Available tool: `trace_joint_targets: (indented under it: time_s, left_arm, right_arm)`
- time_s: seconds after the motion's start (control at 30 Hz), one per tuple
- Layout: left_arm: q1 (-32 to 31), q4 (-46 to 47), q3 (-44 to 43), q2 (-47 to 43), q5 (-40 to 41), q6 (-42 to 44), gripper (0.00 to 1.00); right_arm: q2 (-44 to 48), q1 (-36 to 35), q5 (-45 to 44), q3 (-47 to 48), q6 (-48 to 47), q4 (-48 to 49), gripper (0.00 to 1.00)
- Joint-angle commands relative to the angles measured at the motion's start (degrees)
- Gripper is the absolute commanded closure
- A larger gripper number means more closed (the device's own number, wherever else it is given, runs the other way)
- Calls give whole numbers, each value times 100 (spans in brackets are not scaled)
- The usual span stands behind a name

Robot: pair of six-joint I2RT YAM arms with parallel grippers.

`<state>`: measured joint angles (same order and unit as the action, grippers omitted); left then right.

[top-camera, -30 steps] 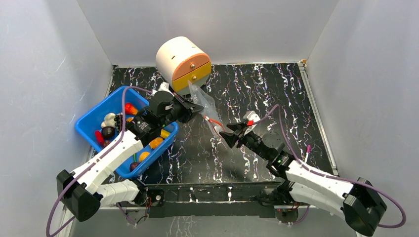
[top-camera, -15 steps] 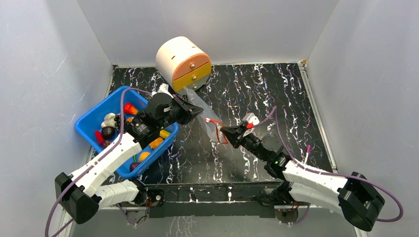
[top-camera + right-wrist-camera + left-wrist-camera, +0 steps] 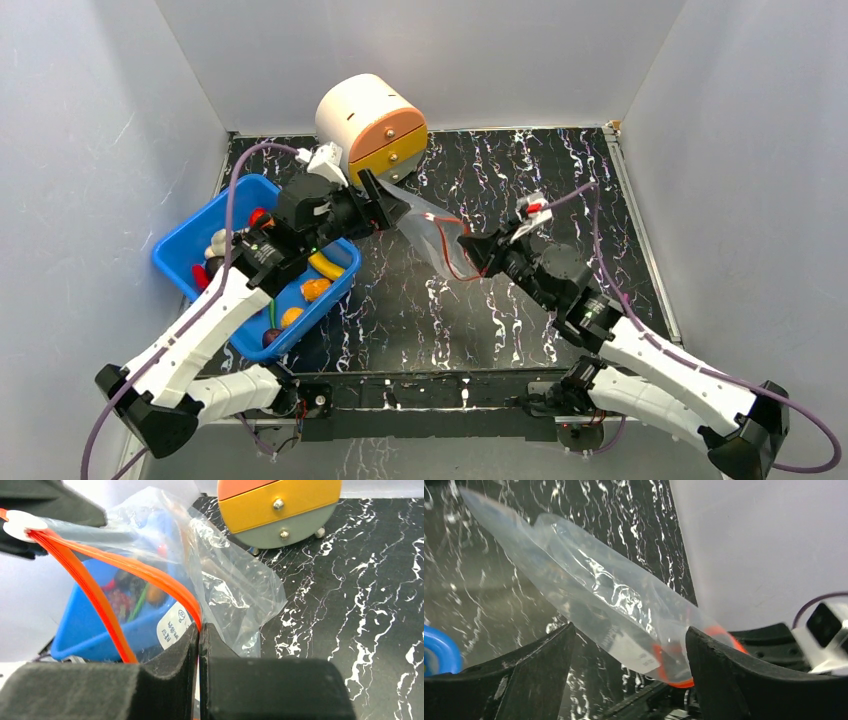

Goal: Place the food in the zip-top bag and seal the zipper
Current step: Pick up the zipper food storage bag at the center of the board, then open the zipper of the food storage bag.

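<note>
Clear zip-top bag [image 3: 422,230] now hangs from the clenched right hand [image 3: 468,244]; left hand [image 3: 384,204] has released.

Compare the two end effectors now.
The left end effector is open, jaws wide either side of the zip-top bag; the right end effector is shut, pinching its zipper. The left is near the blue bin, the right mid-table. Both are at the bag.

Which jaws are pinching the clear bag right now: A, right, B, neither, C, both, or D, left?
A: the right wrist view shows the right jaws shut on the bag's red-orange strip, while the left jaws stand wide open around it.
</note>
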<state>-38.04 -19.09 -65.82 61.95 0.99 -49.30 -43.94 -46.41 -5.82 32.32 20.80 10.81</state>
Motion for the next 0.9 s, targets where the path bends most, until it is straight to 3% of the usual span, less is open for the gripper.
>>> trace_joint_targets:
  time_s: [0.0, 0.27, 0.57, 0.87]
  left_arm:
    - [25, -508, -401, -345, -77, 1764, 17]
    - [25, -23, -77, -616, -1087, 2056, 13]
    - [25, 1337, 520, -480, -2616, 1671, 13]
    - [25, 1531, 960, 368, -2412, 2365, 13]
  right_arm:
    - [-90, -23, -560, 1085, 979, -2137, 100]
    - [-396, -26, -354, 2119, 1621, -3257, 100]
    - [-733, -26, -514, 2525, 1774, -3462, 100]
    - [-1254, -26, -149, 2427, 1935, -2775, 100]
